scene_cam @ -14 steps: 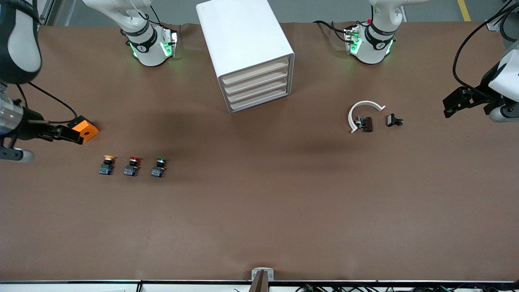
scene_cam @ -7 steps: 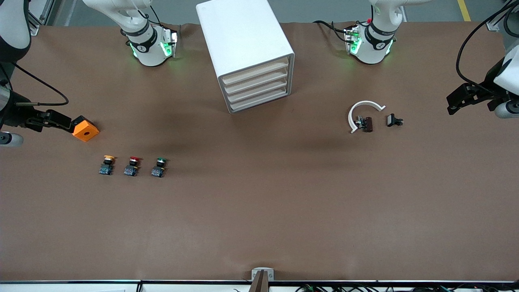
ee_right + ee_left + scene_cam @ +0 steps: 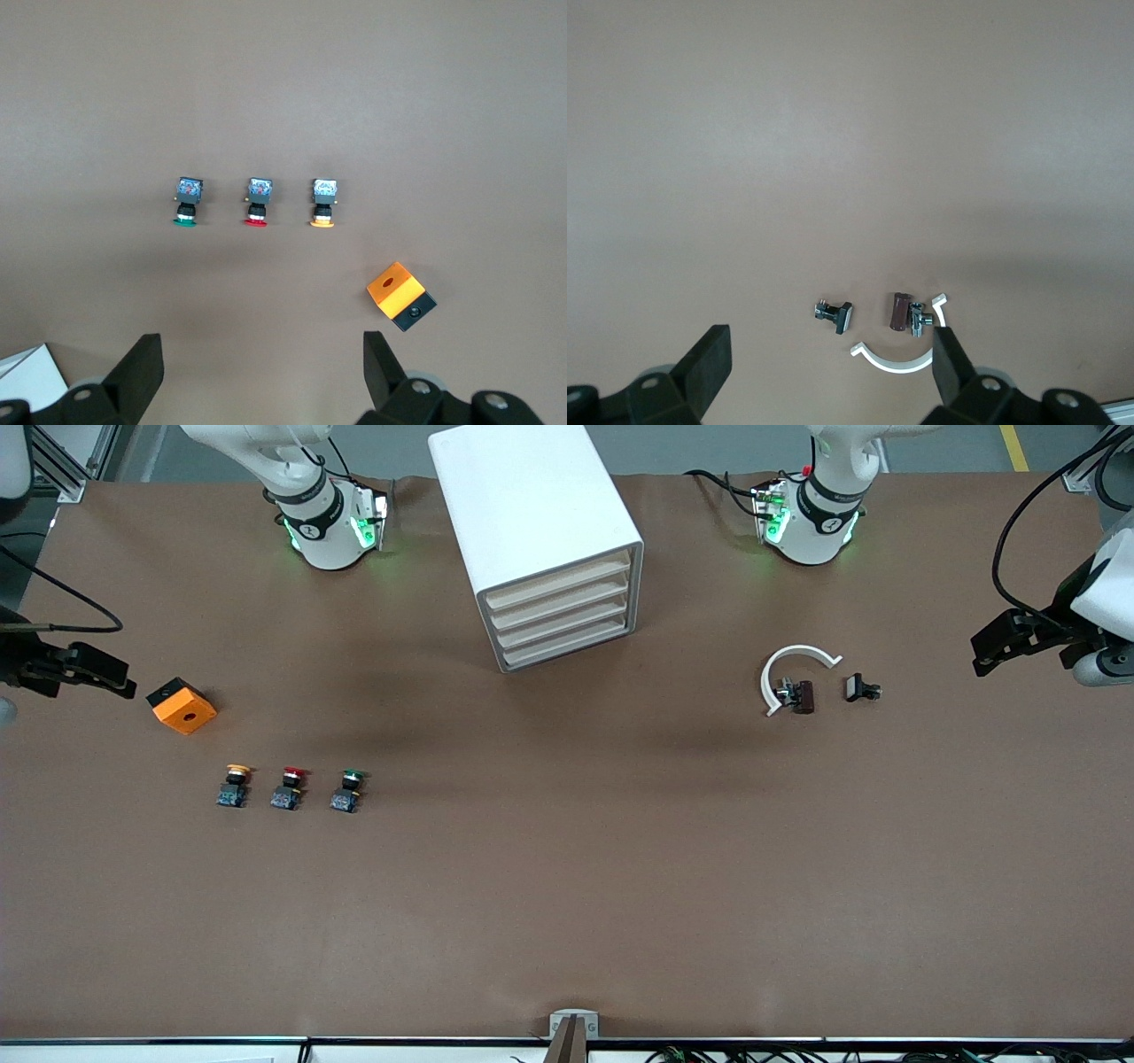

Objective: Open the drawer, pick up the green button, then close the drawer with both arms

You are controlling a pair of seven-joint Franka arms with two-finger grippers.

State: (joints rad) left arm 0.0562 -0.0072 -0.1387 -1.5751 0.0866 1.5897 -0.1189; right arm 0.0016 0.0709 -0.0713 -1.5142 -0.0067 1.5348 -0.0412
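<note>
The right tool [image 3: 111, 677] hangs with jaws spread wide and empty at the right arm's end of the brown surface [image 3: 567, 886], just beside an orange cube with a black side [image 3: 182, 706]. The green-capped push button [image 3: 347, 789] stands nearer the front camera, in a row with the red-capped button [image 3: 288, 787] and the yellow-capped button [image 3: 233, 785]. The white box cabinet [image 3: 536, 531] has all four cream drawers [image 3: 560, 617] closed. The left tool [image 3: 992, 646], also released, hangs near a white curved clip [image 3: 791, 666], a small brown part [image 3: 802, 695] and a black part [image 3: 859, 688].
</note>
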